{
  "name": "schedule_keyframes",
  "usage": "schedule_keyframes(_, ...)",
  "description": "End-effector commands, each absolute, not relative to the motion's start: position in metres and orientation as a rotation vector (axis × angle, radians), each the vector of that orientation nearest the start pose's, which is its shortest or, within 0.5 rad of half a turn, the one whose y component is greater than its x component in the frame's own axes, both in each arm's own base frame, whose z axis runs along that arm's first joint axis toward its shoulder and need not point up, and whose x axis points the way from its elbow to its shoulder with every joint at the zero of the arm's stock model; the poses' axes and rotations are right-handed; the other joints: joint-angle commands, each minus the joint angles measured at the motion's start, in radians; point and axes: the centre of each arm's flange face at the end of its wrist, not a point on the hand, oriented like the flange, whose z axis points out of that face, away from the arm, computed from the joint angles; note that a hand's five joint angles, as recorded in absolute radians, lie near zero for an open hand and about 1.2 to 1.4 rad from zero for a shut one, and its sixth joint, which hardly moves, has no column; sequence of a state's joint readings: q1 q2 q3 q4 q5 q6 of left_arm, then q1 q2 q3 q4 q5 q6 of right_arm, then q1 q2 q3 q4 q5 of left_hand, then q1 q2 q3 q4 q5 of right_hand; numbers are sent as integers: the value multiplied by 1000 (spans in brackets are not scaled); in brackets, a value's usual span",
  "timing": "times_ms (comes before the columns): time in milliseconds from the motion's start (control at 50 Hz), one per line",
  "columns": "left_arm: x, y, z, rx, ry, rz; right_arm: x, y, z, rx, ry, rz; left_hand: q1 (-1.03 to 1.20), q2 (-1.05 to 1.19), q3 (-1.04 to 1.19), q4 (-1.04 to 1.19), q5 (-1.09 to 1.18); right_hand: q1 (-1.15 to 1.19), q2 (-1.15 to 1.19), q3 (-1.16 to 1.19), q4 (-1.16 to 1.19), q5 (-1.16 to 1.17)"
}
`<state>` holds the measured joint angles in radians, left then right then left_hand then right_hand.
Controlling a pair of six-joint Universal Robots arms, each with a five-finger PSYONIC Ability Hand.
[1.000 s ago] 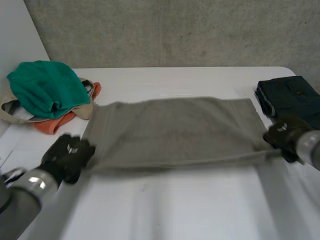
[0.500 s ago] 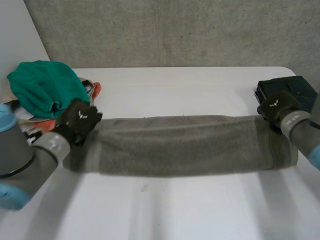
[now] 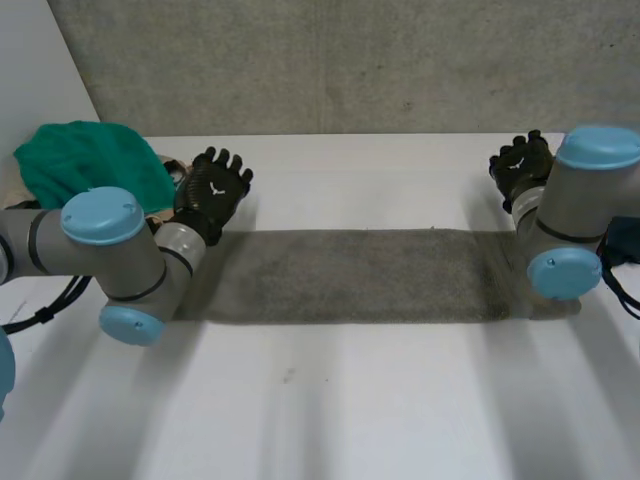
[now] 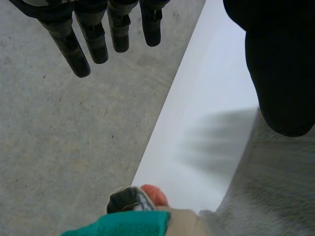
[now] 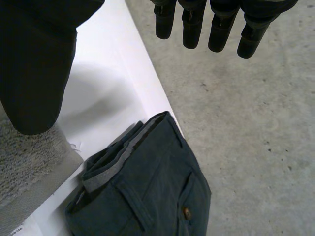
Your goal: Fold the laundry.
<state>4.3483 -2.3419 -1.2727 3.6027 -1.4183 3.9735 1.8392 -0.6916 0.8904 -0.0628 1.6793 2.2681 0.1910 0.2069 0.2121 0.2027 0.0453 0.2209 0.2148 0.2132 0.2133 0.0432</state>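
A grey towel (image 3: 360, 275) lies folded into a long band across the middle of the white table (image 3: 330, 400). My left hand (image 3: 212, 190) hovers open above the towel's left end, with straight, spread fingers (image 4: 74, 44) holding nothing. My right hand (image 3: 520, 165) is open above the right end, its fingers (image 5: 216, 29) straight and empty. The towel's left end (image 4: 275, 196) lies below the left thumb. Its right end (image 5: 29, 167) lies below the right thumb.
A pile of unfolded laundry, with a green cloth (image 3: 90, 170) on top of orange and beige pieces, sits at the table's back left. Folded dark blue trousers (image 5: 142, 187) lie at the right edge beside the towel's end. A concrete floor shows behind the table.
Both hands carried the towel's near edge away from me over to its far edge, folding it in half. They then let go and rose open above its ends.
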Motion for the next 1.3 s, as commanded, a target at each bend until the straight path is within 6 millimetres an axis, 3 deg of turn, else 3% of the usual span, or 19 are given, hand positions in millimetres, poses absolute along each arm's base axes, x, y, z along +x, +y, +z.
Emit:
schedule_keyframes(20, -286, -340, 160, 1289, 1668, -2018, 229, -373, 191, -1288, 2479, -2008, -17, -32, -38, -28, -45, -46, -40, -39, -39, -43)
schedule_keyframes(100, -278, -325, 167, 1271, 1712, -2029, 207, -348, 185, -1199, 2511, -1786, -17, -32, -38, -28, -45, -22, -16, -14, -14, -19)
schedule_keyframes(220, -273, -308, 168, 1220, 1837, -2075, 170, -333, 164, -1079, 2563, -1599, -17, -32, -38, -28, -45, 187, 193, 195, 194, 190)
schedule_keyframes(460, -274, -304, 167, 1206, 1873, -2092, 150, -349, 130, -1044, 2522, -1720, -17, -32, -38, -28, -45, 392, 398, 400, 400, 395)
schedule_keyframes(520, -274, -303, 166, 1208, 1877, -2090, 148, -354, 118, -1045, 2556, -1699, -17, -32, -38, -28, -45, 1172, 1178, 1180, 1180, 1175)
schedule_keyframes(540, -275, -302, 165, 1212, 1880, -2088, 141, -357, 116, -1038, 2597, -1721, -17, -32, -38, -28, -45, 1175, 1181, 1183, 1183, 1178)
schedule_keyframes(600, -274, -300, 165, 1214, 1885, -2084, 126, -365, 120, -1007, 2690, -1815, -17, -32, -38, -28, -45, 1175, 1181, 1183, 1183, 1179)
schedule_keyframes(680, -272, -297, 173, 1204, 1868, -2100, 104, -371, 145, -1027, 2772, -1978, -17, -32, -38, -28, -45, 1175, 1181, 1183, 1183, 1179)
schedule_keyframes(780, -269, -296, 180, 1189, 1853, -2115, 78, -376, 158, -1235, 2848, -2030, -17, -32, -38, -28, -45, 1175, 1181, 1183, 1183, 1179)
schedule_keyframes(840, -267, -294, 184, 1178, 1846, -2119, 78, -379, 161, -1330, 2839, -2056, -17, -32, -38, -28, -45, 1175, 1181, 1183, 1183, 1179)
schedule_keyframes(900, -266, -292, 187, 1174, 1843, -2125, 102, -379, 170, -1438, 2715, -2126, -17, -32, -38, -28, -45, 1175, 1181, 1183, 1183, 1179)
schedule_keyframes(920, -266, -292, 187, 1174, 1843, -2125, 131, -376, 180, -1499, 2567, -2215, -17, -32, -38, -28, -45, 1175, 1181, 1183, 1183, 1179)
schedule_keyframes(980, -264, -290, 193, 1164, 1829, -2136, 180, -367, 192, -1593, 2293, -2341, -17, -32, -38, -28, -45, 1175, 1181, 1183, 1183, 1179)
schedule_keyframes(1000, -264, -290, 195, 1162, 1824, -2141, 212, -357, 199, -1645, 2097, -2403, -17, -32, -38, -28, -45, 1175, 1181, 1183, 1183, 1179)
schedule_keyframes(1060, -263, -287, 203, 1139, 1815, -2160, 259, -333, 205, -1723, 1783, -2444, -17, -32, -38, -28, -45, 1175, 1181, 1183, 1183, 1179)
schedule_keyframes(1080, -262, -286, 205, 1132, 1814, -2169, 290, -311, 208, -1779, 1564, -2445, -17, -32, -38, -28, -45, 1175, 1181, 1183, 1183, 1179)
schedule_keyframes(1120, -261, -284, 208, 1116, 1827, -2186, 321, -286, 207, -1818, 1360, -2415, -17, -32, -38, -28, -45, 1175, 1181, 1183, 1183, 1179)
schedule_keyframes(1220, -259, -277, 215, 1042, 1900, -2247, 394, -207, 153, -1947, 969, -2117, -17, -32, -38, -28, -45, 1175, 1181, 1183, 1183, 1179)
schedule_keyframes(1300, -258, -274, 215, 1024, 1931, -2260, 418, -171, 120, -2011, 906, -1964, -17, -32, -38, -28, -45, 1175, 1181, 1183, 1183, 1179)
